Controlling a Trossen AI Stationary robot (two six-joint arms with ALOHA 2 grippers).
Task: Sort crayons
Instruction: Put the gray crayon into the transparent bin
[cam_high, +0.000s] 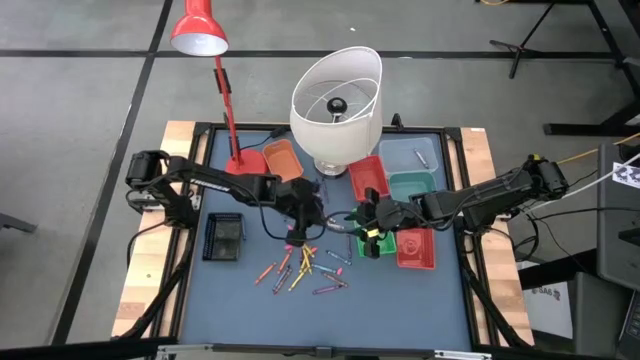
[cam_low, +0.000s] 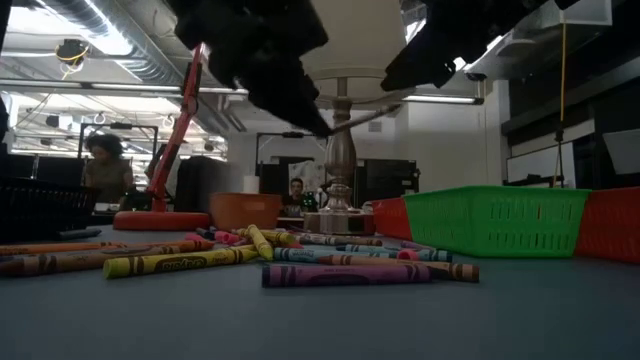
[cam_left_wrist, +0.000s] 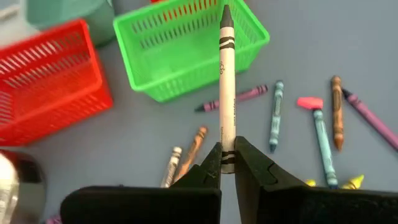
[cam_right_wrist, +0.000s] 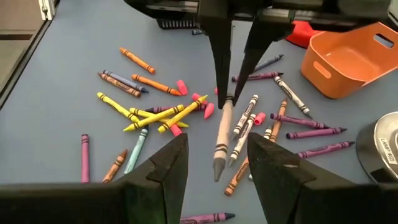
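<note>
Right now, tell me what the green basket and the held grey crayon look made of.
Green basket: likely molded plastic, slightly glossy, with slotted mesh walls. Grey crayon, gripped by the left hand: probably wax in a matte paper wrapper, judging by printed bands and bare pointed tip.

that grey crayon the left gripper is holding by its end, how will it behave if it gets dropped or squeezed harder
The grey crayon looks stiff, sticking straight out of the left gripper. Round and thin, it would probably roll if dropped. Pinched only at its end, it may pivot or snap.
</note>
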